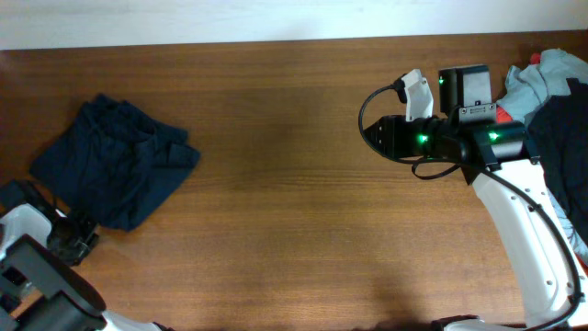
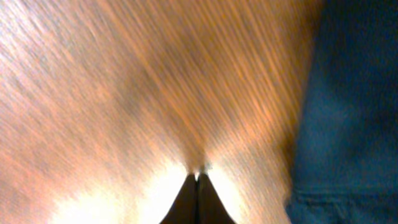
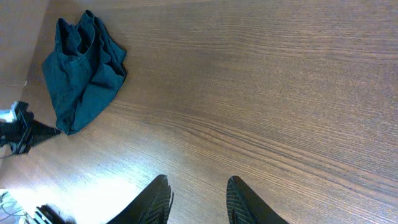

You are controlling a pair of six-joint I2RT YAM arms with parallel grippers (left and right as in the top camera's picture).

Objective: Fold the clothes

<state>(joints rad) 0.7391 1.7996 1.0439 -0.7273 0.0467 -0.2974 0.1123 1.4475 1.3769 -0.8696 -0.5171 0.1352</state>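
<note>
Navy shorts [image 1: 115,161]: a rumpled heap at nine o'clock on the table in the overhead view, lying free, with neither claw holding it.
Handling: judged soft, light and limp (it will sag and trail rather than keep a shape). It is not fragile and should slip little on wood, though bunched layers may lift together.
Where to take hold: the outer corner at the heap's six to seven o'clock looks the easiest to pinch. I cannot tell which edge is the waistband.
Left gripper [image 2: 198,186]: fingers pressed fully together on nothing, tips low over bare wood. The cloth's edge is just beside it at three o'clock in its wrist view.
Right gripper [image 3: 198,180]: jaws partly apart and empty, over bare wood toward two o'clock, well apart from the shorts.
Other clothes [image 1: 560,129]: light grey, red and dark pieces piled at three o'clock, at the table's right edge.
Wooden table [image 1: 276,202]: bare from the heap across the centre, so there is ample room to spread the cloth toward three o'clock.
Edges: the heap sits near the left edge. The left arm [image 1: 41,276] crowds seven o'clock, so a pull that way looks cramped.
</note>
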